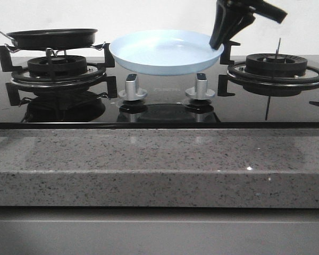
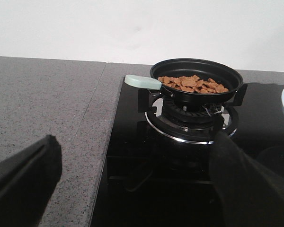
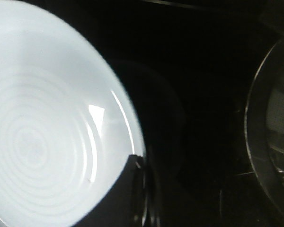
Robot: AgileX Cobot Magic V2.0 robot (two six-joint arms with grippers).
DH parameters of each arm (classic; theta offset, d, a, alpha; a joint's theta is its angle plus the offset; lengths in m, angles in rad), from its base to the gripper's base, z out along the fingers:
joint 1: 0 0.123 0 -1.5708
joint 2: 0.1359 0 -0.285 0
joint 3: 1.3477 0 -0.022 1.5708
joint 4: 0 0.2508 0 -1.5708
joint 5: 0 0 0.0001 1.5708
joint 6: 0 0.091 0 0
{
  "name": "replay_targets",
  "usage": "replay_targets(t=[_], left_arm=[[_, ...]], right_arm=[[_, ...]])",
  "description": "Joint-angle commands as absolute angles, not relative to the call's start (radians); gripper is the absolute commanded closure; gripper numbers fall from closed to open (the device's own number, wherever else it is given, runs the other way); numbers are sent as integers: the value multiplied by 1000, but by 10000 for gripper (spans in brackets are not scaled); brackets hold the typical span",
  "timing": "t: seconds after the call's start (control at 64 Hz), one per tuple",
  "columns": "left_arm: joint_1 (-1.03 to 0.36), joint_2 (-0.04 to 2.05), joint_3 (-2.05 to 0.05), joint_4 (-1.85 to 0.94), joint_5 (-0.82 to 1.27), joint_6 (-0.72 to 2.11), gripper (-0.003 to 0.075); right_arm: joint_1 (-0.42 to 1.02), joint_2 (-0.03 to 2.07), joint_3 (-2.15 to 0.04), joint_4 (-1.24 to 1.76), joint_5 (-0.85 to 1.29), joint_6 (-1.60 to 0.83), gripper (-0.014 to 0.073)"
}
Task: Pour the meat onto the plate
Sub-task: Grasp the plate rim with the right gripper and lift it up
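Now, early stage: meat (image 2: pixel 193 84) heaped in black pan (image 2: pixel 197 75) on left burner (image 2: pixel 189 116), nothing poured yet. Plate (image 1: pixel 165 51) bare, held above stove's knobs (image 1: pixel 133 87), rim pinched by right gripper (image 1: pixel 217 42), clamped shut on it. Left gripper (image 2: pixel 132 175) spread wide, well short of pan handle (image 2: pixel 143 82), holding nothing. Left to do: grasp handle, lift pan, tip meat onto plate.

My right gripper (image 1: pixel 219 42) angles down from above, fingers pinched closed; my left gripper (image 2: pixel 132 184) points nearly sideways, fingers spread wide.
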State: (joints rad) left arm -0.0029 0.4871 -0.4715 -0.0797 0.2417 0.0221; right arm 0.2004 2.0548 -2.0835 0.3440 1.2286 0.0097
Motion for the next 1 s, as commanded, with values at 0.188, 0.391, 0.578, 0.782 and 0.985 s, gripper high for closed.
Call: replay_targets(t=[0.188, 0.391, 0.578, 0.782, 0.985], left_arm=[[-10, 498, -509, -88, 159, 13, 100], [-10, 498, -509, -88, 159, 13, 100], [-10, 498, -509, -88, 159, 13, 100], [-10, 498, -509, -90, 159, 13, 100], [-10, 498, -509, -90, 159, 13, 100]], right_arm=[[199, 1962, -2137, 357, 1341, 0, 653], [202, 1867, -2028, 357, 1339, 0, 653], [214, 1754, -1840, 356, 1224, -18, 653], [280, 1607, -1567, 356, 921, -18, 653], [320, 1555, -1406, 362, 683, -18, 653]])
